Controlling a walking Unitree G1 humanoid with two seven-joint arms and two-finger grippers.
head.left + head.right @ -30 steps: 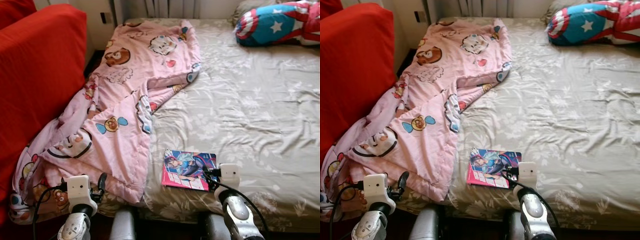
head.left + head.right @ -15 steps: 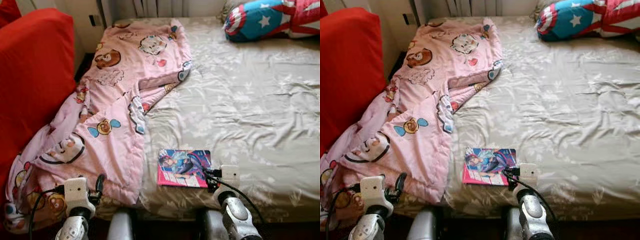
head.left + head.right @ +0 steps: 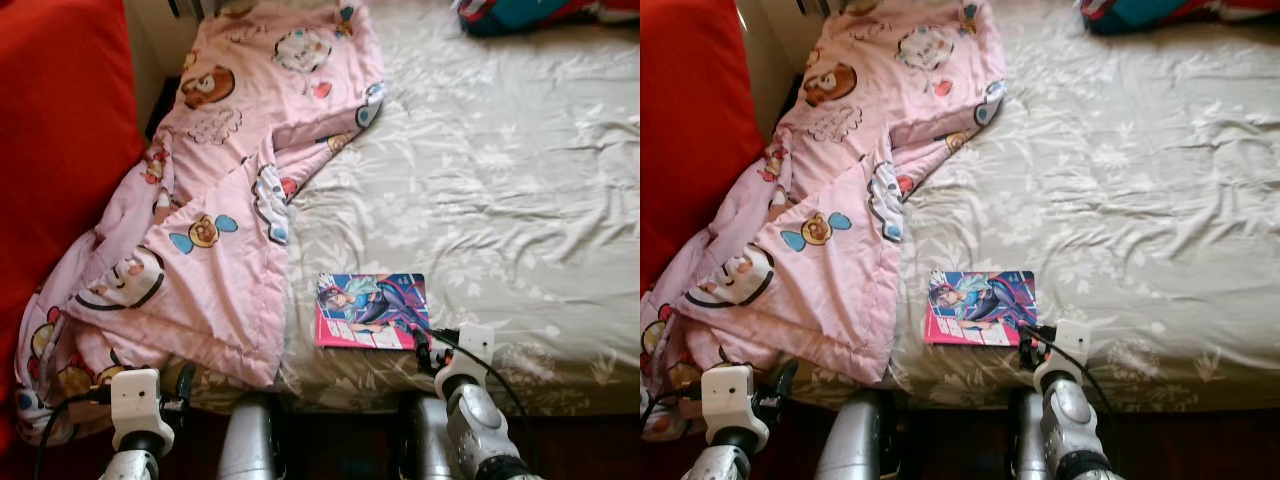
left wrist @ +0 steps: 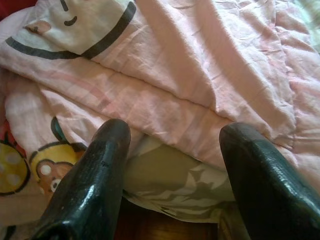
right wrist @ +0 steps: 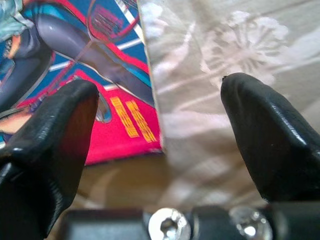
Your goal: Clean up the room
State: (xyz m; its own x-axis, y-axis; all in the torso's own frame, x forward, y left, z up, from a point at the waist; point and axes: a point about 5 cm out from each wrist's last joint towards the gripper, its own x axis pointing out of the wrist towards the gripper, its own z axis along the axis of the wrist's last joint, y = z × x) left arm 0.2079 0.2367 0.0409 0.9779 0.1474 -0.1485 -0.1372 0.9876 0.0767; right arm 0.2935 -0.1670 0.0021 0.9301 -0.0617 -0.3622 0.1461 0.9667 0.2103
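Right gripper (image 5: 160, 125) is down at the near edge of the bed (image 3: 520, 180), fingers spread wide and holding nothing, and the comic book (image 3: 372, 311) lies flat on the floral sheet right in front of it. In the right wrist view one black finger (image 5: 50, 145) sits over the book's pink corner while the other finger sits over bare sheet, so the book's edge runs up between them; whether either finger touches the cover cannot be told. From the head camera the right gripper (image 3: 430, 345) is just beside the book's near corner. Over on the other side, the left gripper (image 4: 172, 165) is also wide open and empty, aimed at the folded hem of the pink cartoon blanket (image 3: 220, 200) where it hangs off the bed's near edge, with a strip of floral sheet showing under the hem between the fingers. That blanket sprawls away from the left gripper toward the far end of the bed, just beside the book. A red sofa (image 3: 55, 150) stands beyond the blanket on the left gripper's outer side.
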